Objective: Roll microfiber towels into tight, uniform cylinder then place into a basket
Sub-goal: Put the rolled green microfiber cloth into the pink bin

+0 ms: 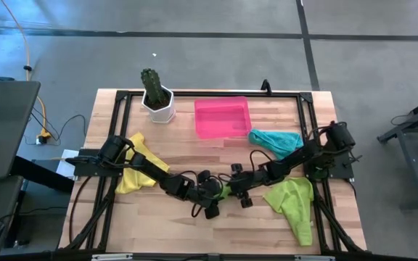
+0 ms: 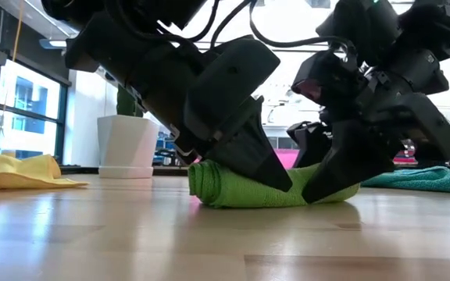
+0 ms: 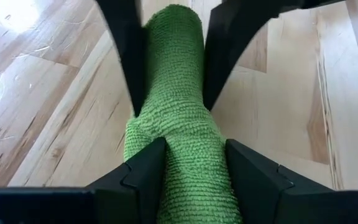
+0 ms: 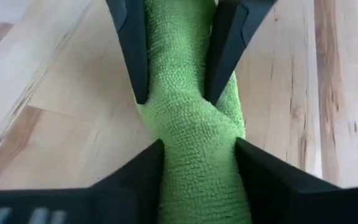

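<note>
Green rolled towel (image 2: 241,187), yellow towel (image 1: 135,174), teal towel (image 1: 276,140), lime towel (image 1: 294,203), pink basket (image 1: 222,127), black claws.

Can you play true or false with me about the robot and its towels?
1. Both grippers are on the rolled green towel. True: the left gripper and the right gripper each have fingers on either side of it.
2. The pink basket already has a towel in it. False: it looks empty.
3. The teal towel lies beside the basket. True.
4. The yellow towel is rolled up. False: it lies loose and crumpled under the left arm.
5. The cactus pot has tipped over. False: it stands upright next to the basket.
</note>
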Controlling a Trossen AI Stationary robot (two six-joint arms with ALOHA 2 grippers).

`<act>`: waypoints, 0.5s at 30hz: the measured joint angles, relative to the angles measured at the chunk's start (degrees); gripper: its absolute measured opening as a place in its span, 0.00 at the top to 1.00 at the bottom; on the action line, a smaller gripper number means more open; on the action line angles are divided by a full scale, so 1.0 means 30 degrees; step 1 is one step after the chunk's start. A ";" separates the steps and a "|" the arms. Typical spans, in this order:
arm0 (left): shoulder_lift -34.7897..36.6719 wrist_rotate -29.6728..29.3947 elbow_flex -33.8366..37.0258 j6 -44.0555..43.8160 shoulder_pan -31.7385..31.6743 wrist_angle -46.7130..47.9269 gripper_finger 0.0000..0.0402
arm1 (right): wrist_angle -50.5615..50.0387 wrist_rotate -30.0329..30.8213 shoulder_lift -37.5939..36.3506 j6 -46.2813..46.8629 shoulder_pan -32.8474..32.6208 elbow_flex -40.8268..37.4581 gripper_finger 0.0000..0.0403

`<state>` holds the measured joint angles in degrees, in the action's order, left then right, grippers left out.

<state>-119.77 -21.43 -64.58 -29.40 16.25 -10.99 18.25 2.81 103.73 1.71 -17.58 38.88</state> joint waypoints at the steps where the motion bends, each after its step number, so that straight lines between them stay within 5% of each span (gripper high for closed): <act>1: 0.0000 0.0000 0.0000 -0.0012 0.0000 -0.0024 0.61 | -0.0245 -0.0022 -0.0004 0.0348 0.0000 0.0004 0.67; 6: 0.0000 -0.0243 0.0000 -0.0550 -0.0015 -0.0081 0.61 | -0.0892 -0.0472 -0.0048 0.1482 0.0022 0.0018 0.93; 15: 0.1083 -0.1534 0.0030 -0.0680 -0.0165 0.0349 0.61 | -0.2118 -0.1500 -0.0910 0.1798 0.0210 -0.0062 0.94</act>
<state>-116.52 -26.03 -64.49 -31.44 15.75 -9.95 11.89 -1.69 101.00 7.10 -16.96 38.70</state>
